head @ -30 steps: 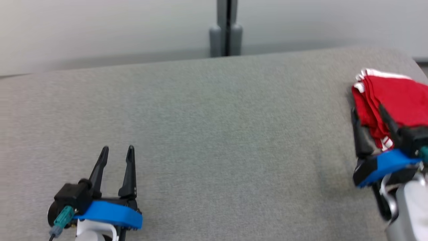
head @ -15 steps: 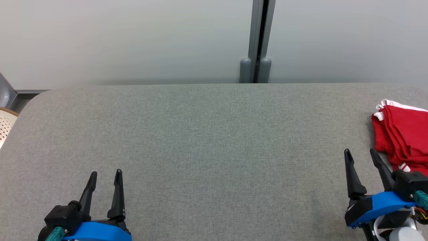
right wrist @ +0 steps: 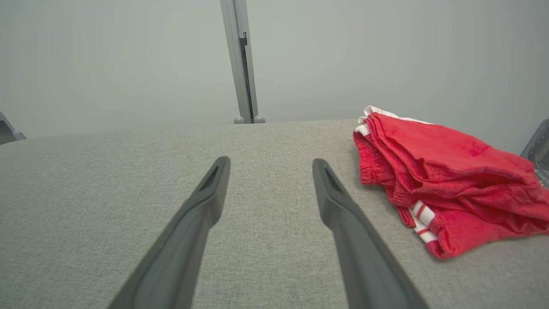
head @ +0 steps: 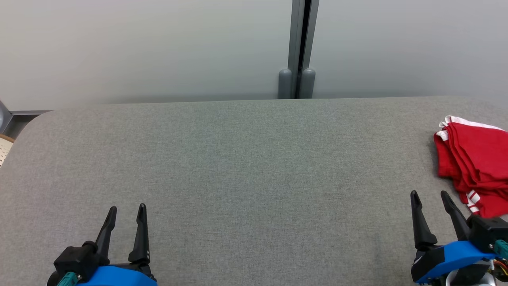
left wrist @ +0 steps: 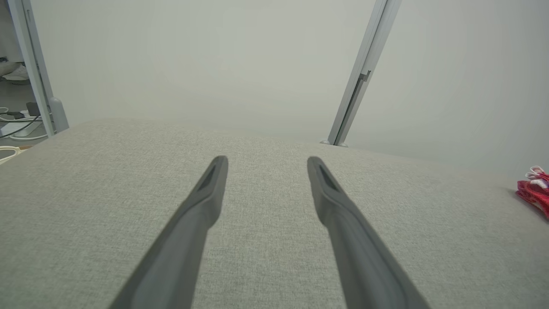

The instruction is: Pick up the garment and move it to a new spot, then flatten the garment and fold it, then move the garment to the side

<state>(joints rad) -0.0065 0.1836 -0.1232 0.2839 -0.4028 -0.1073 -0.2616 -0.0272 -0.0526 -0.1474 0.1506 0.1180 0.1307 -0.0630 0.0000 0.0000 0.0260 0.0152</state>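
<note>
Head view: a folded red, white-trimmed cloth garment [head: 474, 159] lies at three o'clock on the grey fabric tabletop [head: 238, 159]. The left gripper [head: 126, 207] and right gripper [head: 428, 192] are spread and empty.
Left wrist view: garment far off at three o'clock.
Right wrist view: garment at two o'clock, apart from the fingers.
The final step looks done, so the arms need only rest.

Folded red fabric garment with white trim [head: 472, 159] runs off the head view's right edge. In the left wrist view only a sliver of the garment [left wrist: 534, 191] shows at the right edge. A cream perforated object [head: 3, 150] at the head view's left edge is cut too short to identify. The left claw [head: 127, 206] and right claw [head: 429, 193] are cropped at their bases by the bottom edge.
</note>
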